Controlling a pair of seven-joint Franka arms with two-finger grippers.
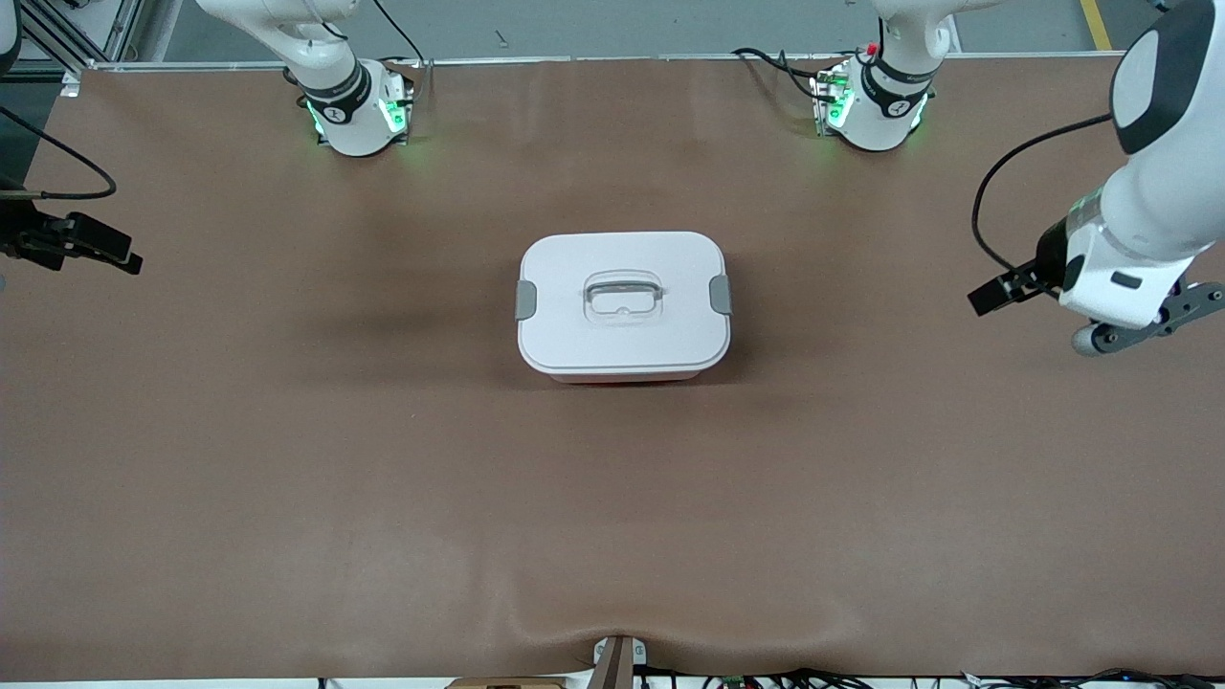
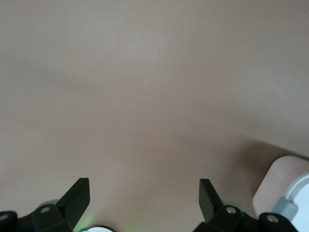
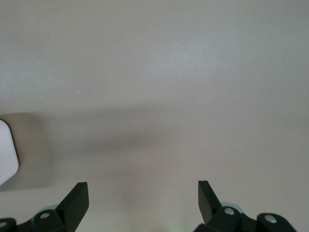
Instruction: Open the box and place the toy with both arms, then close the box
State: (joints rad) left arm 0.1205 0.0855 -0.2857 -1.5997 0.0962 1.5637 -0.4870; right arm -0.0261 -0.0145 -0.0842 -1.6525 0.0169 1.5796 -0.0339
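Note:
The box stands at the table's middle, a pale pink tub with its white lid on. The clear handle and both grey side clips sit on the lid. The toy is not in view. My left gripper is open and empty, over the bare table toward the left arm's end, apart from the box. Its wrist view shows a corner of the box. My right gripper is open and empty, over the table toward the right arm's end. Its wrist view shows an edge of the lid.
The brown table mat covers the whole table. The two green-lit arm bases stand farthest from the front camera. A cable loops beside the left arm. A small mount sits at the nearest table edge.

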